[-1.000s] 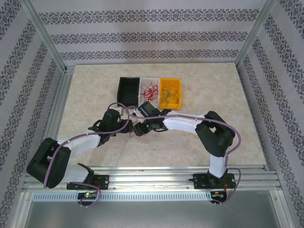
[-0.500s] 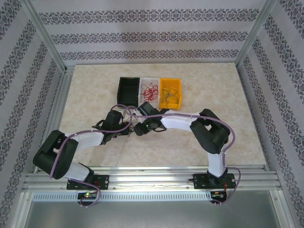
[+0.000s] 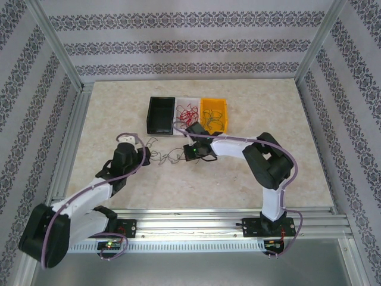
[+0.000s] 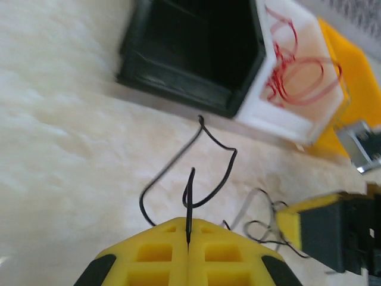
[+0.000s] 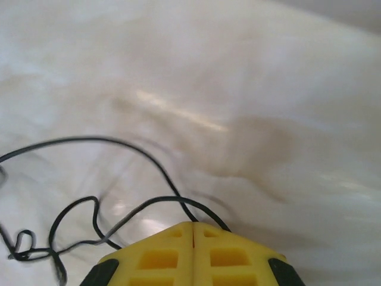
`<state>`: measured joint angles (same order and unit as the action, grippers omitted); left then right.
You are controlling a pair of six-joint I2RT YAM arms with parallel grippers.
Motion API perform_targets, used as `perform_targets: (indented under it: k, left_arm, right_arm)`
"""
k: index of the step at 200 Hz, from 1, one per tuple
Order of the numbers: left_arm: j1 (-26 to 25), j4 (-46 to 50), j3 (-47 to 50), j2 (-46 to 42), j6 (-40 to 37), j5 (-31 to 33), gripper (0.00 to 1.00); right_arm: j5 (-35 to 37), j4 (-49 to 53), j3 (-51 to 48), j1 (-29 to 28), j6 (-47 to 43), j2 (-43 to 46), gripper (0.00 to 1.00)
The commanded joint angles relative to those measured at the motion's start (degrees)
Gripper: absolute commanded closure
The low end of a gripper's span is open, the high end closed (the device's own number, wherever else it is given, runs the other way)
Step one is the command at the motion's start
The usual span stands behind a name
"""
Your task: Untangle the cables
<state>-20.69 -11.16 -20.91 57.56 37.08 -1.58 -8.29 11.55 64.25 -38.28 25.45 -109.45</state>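
The cables (image 3: 168,156) lie on the bench (image 3: 256,113) as a thin, dark, loosely looped tangle, strung out between the two arms just in front of a row of three bins. One black strand is pinched at the pressed-together tips of the left claw (image 4: 188,229), from which it rises, curls into an open loop and trails off toward the bins. At the other side, a black strand runs in under the tips of the right claw (image 5: 193,229), which are also pressed together, and it is judged to be pinched there. With one end gripped on each side, the tangle appears to be held so that it can be drawn apart and its loops opened; a small knot of crossings can be made out low on the left in the right wrist view.

Behind the tangle, a black bin (image 3: 159,127), a white bin (image 3: 180,101) and a yellow bin (image 3: 213,100) are set touching side by side. Red wires (image 3: 189,113) are seen in the white one and dark strands in the yellow one, so sorting by colour is presumed.

No brand, label or readable writing can be made out anywhere.
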Motion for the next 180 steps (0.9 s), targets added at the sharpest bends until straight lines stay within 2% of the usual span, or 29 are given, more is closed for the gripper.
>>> perform_targets:
  k: [1, 32, 78, 106, 135, 151, 180]
  left_arm:
    - [2.2, 3.4, 1.04, -4.63, 4.18, 7.93, 1.0]
    - [4.3, 9.43, 0.66, -8.21, 4.76, 13.5, 1.0]
    - [5.38, 22.93, -1.43, -10.83, 11.8, 28.52, 1.0]
    - [6.05, 26.72, -3.0, -10.11, 12.31, 30.52, 1.0]
    - [7.69, 35.81, -5.83, -8.93, 19.49, 34.69, 1.0]
    - [9.41, 41.04, -7.95, -7.73, 23.56, 36.97, 1.0]
    - [13.01, 46.24, -12.07, -6.11, 25.67, 38.4, 1.0]
  right_arm:
    - [5.92, 1.7, -5.68, 5.24, 7.97, 2.52, 1.0]
    - [6.0, 0.47, -10.95, 9.63, 13.68, 5.87, 1.0]
    - [9.64, 0.15, -16.76, 13.05, 19.47, 10.75, 1.0]
    - [11.3, 0.25, -19.55, 15.1, 22.65, 13.12, 1.0]
    - [13.93, 0.18, -23.0, 17.62, 26.39, 16.44, 1.0]
    - [12.94, -1.35, -24.83, 18.71, 28.56, 17.74, 1.0]
    - [13.82, -1.06, -25.52, 19.02, 29.93, 19.62, 1.0]
